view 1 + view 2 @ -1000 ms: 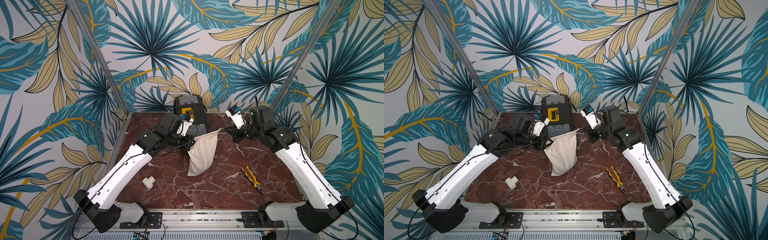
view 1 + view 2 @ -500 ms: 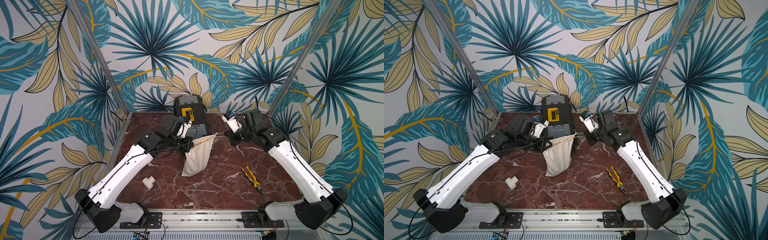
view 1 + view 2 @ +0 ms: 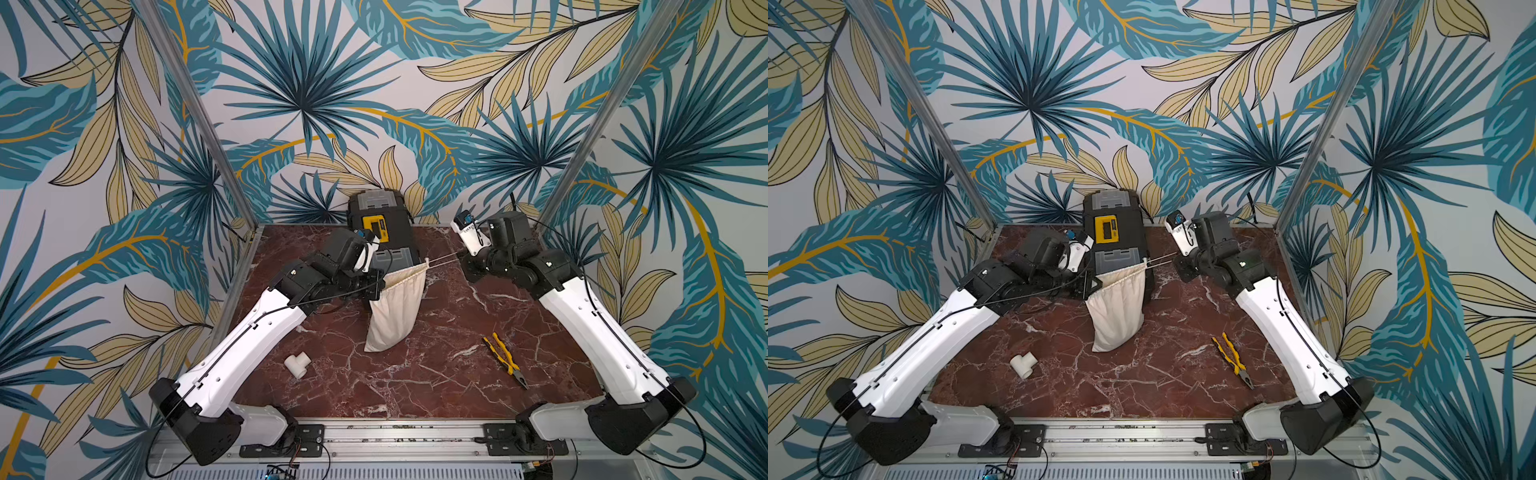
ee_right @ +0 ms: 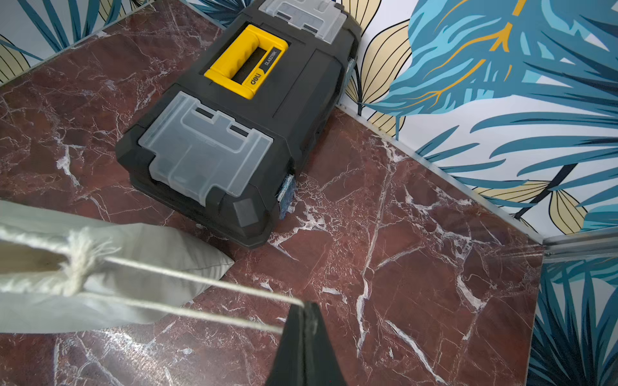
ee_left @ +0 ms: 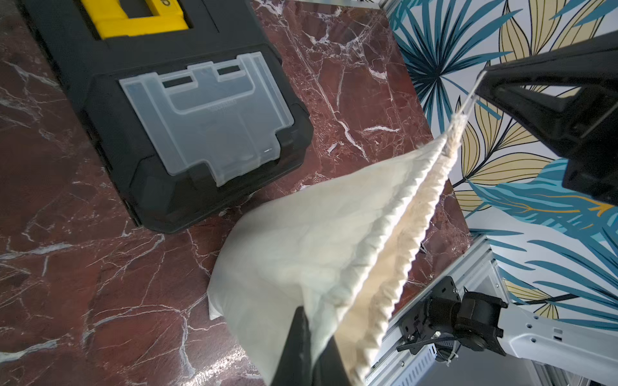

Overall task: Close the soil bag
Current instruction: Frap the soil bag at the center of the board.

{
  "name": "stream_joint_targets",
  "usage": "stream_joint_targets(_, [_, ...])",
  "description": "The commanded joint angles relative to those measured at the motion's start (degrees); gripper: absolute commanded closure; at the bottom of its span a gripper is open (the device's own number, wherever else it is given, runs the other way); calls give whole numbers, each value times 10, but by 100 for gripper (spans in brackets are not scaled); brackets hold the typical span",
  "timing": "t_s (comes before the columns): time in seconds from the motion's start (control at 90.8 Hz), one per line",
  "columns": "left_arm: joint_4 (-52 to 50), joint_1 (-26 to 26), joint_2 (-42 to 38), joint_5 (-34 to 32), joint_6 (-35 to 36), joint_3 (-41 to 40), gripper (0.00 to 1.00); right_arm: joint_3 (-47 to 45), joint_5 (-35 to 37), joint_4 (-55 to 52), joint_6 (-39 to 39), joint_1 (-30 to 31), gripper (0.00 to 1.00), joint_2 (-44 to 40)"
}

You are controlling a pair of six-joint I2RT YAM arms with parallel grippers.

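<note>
cord drawn tight, bag mouth cinching
right gripper (image 4: 302, 310) clenched on the cord (image 4: 200, 284), left gripper (image 3: 379, 286) clamped on the hem (image 3: 405, 274); more cord shows than a second ago and the hem is shorter, so the soil bag (image 3: 395, 316), mid-frame below the toolbox (image 3: 386, 232), looks partly closed.

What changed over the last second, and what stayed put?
The right tool drew more cord out, so the mouth of the soil bag gathered narrower and its bottom swung toward the robot's left. Both grips held: left tool on the hem, right on the cord. The toolbox, pipe tee, pliers unmoved.
</note>
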Motion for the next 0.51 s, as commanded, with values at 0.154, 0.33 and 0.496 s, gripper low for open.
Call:
stream_joint_targets(0.154, [-142,32,-72,-92,-35,-9,100,-5,203,36,-1,-52,100,-32])
stream_joint_targets(0.33, [-77,31,-62,-27,-21,-24,93,-34,25,119,-28,-50,100,-77])
stream_joint_targets(0.496, [-57,31,-27,22,14,3,72,-35,-88,134,-34,-49,100,-75])
